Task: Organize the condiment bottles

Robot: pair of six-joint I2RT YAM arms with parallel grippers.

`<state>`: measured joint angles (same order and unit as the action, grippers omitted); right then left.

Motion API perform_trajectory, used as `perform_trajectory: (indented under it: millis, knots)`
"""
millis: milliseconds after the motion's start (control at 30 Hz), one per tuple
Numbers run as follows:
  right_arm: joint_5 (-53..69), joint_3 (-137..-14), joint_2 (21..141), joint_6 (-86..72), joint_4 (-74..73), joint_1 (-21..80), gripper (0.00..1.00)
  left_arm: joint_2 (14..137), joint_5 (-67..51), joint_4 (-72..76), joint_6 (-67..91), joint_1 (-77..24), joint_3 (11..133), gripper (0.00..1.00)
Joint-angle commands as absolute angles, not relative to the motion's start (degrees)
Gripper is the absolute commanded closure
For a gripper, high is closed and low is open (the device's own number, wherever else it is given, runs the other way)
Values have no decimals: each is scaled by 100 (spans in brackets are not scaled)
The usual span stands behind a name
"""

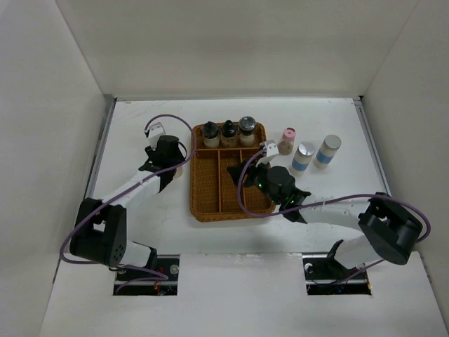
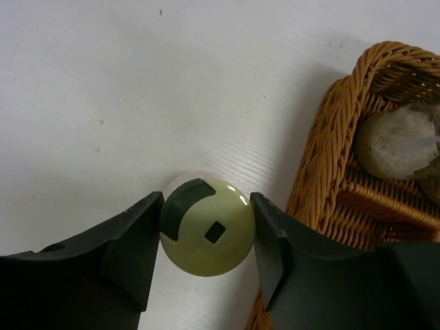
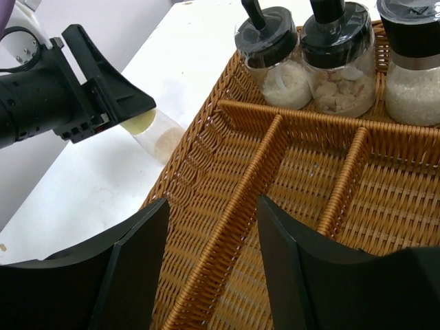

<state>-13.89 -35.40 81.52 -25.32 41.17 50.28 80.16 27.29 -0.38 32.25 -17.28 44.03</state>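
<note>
A cream bottle with a yellow cap stands on the table just left of the tray, and my left gripper is shut on that cap, one finger against each side. From the right wrist view the same bottle shows under the left fingers. Three dark-capped bottles stand in the back row of the tray. My right gripper hovers open over the tray's front compartments, holding nothing. On the table to the right stand a pink-capped bottle and two silver-capped bottles.
The brown wicker tray sits mid-table, with dividers splitting its front into long compartments. White walls enclose the table on the left, back and right. Both arm bases sit at the near edge.
</note>
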Motion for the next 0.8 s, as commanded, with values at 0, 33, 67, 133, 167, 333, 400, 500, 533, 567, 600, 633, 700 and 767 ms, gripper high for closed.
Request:
perform_trajectory:
  millis: [0,33,67,133,167,333,400,500,533,567,600,633,700,767]
  knots:
    - [-1336,-3516,8095,-2610,4509,5040,38,7481,2751,-79,3068,-1928,4710,72]
    - [-1336,-3516,8086,-2610,4509,5040,37,7305,2768,-166,3015,-2033,4824,73]
    - [-1336,-3507,8077,-2619,4509,5040,35,7138,2786,-289,2962,-2165,4947,73]
    - [-1345,-3498,8033,-2619,4509,5040,32,6883,2847,-535,2857,-2472,5219,73]
    - [-1371,-3481,8016,-2637,4517,5040,32,6795,2882,-606,2813,-2631,5325,73]
    - [-1468,-3349,7831,-2882,4491,4830,31,6732,2892,-651,2883,-3141,5581,73]
    - [-1468,-3270,7735,-3058,4491,4681,31,6934,2813,-624,2918,-3291,5669,73]
    - [-1468,-3173,7594,-3295,4430,4444,32,7364,2725,-528,2953,-3458,5757,73]
    - [-1468,-3138,7542,-3331,4421,4373,32,7504,2725,-466,2953,-3476,5757,73]
    - [-1476,-3094,7463,-3383,4403,4294,35,7628,2707,-405,2962,-3485,5739,73]
    - [-1477,-3059,7366,-3436,4360,4215,41,7733,2690,-343,2962,-3485,5731,73]
    - [-1477,-3015,7270,-3471,4325,4153,48,7839,2689,-299,2962,-3467,5713,73]
    - [-1468,-2980,7094,-3489,4263,4109,65,8006,2681,-255,2979,-3415,5695,73]
    - [-1477,-2979,6979,-3463,4202,4126,70,8129,2707,-167,2971,-3397,5660,73]
